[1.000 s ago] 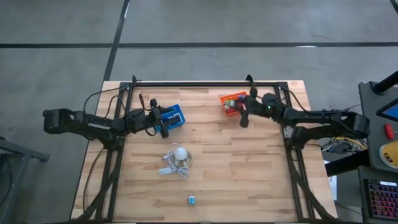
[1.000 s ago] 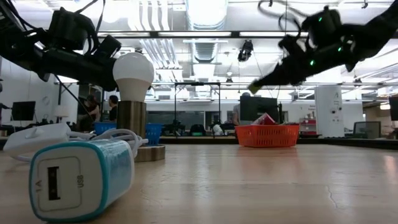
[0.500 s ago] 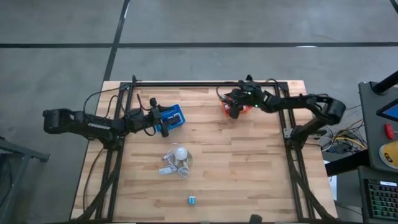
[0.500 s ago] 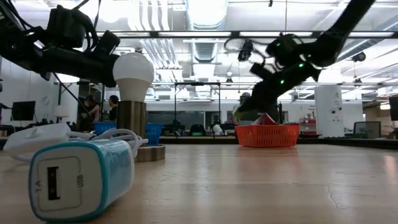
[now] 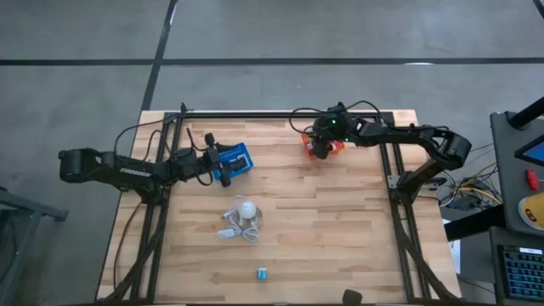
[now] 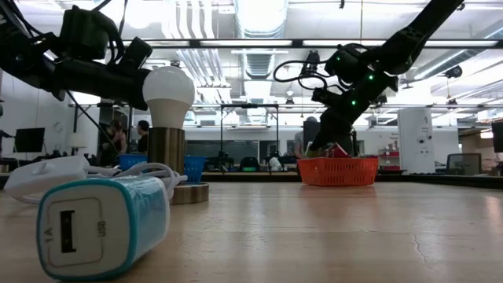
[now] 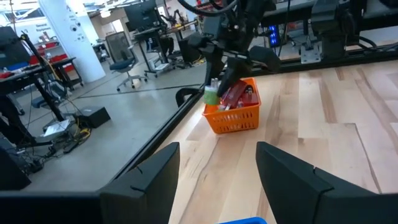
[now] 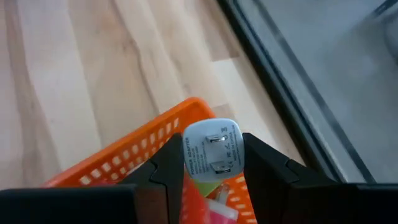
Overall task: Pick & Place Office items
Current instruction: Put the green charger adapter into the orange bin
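Note:
My right gripper point(image 5: 318, 150) hangs over the orange mesh basket point(image 5: 337, 146) at the far right and is shut on a white plug adapter point(image 8: 211, 146). Red items point(image 7: 239, 96) lie in that basket. My left gripper point(image 5: 224, 166) stands open and empty at the left side of the blue mesh basket point(image 5: 240, 158). A small teal and white USB charger point(image 6: 102, 224) lies on its side near the table's front edge. My right gripper pinches the white adapter by its two opposite sides point(image 8: 188, 155) between its two fingers point(image 8: 163, 173). The fingers slant down from the table's right. The adapter's pronged face points back toward the wrist, and it hangs clear above the orange basket's rim point(image 8: 155, 134).
A white bulb on a round base point(image 5: 246, 210) with a coiled white cord point(image 5: 228, 229) stands mid-table. A black frame rail point(image 5: 280, 115) runs along the far edge. Bare wood lies between the two baskets and along the right side.
My right gripper has swung toward the table's far-left, from beside the orange basket to over it, tipping its fingers further down toward the basket. It keeps the white adapter between its fingers.

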Controlling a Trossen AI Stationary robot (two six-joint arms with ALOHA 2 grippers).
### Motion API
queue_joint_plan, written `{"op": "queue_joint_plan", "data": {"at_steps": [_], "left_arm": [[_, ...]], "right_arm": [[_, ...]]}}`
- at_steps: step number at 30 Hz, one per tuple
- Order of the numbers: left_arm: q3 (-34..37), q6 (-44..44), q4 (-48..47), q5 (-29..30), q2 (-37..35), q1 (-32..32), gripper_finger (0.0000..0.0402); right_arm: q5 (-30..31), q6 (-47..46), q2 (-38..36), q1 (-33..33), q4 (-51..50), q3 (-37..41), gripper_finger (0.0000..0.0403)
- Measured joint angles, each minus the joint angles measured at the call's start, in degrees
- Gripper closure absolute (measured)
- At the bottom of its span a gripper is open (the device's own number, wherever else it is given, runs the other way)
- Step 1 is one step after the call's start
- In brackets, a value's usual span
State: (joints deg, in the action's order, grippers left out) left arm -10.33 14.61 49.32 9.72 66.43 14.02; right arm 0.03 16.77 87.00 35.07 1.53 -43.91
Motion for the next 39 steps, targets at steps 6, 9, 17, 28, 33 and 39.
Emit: {"op": "queue_joint_plan", "data": {"at_steps": [6, 9, 17, 28, 33, 39], "left_arm": [[0.0, 0.2, 0.0, 0.0, 0.0, 0.0, 0.0186], [-0.1, 0.2, 0.0, 0.0, 0.0, 0.0, 0.0186], [-0.3, 0.2, 0.0, 0.0, 0.0, 0.0, 0.0186], [-0.3, 0.2, -0.1, 0.0, 0.0, 0.0, 0.0186], [-0.3, 0.2, -0.1, 0.0, 0.0, 0.0, 0.0186], [-0.3, 0.2, -0.1, 0.0, 0.0, 0.0, 0.0186]], "right_arm": [[0.0, 1.3, 0.1, 0.0, -3.3, -0.5, 0.0282], [-0.1, 1.6, 0.3, 0.0, -3.4, -0.5, 0.0282], [-2.9, 2.0, 0.4, 0.1, -3.9, -0.5, 0.0282], [-3.1, 2.9, 0.4, 0.1, -4.3, -0.5, 0.0282], [-3.3, 2.9, 0.4, 0.1, -4.3, -0.6, 0.0282], [-3.3, 3.3, 0.4, 0.1, -4.3, -0.6, 0.0282]]}}
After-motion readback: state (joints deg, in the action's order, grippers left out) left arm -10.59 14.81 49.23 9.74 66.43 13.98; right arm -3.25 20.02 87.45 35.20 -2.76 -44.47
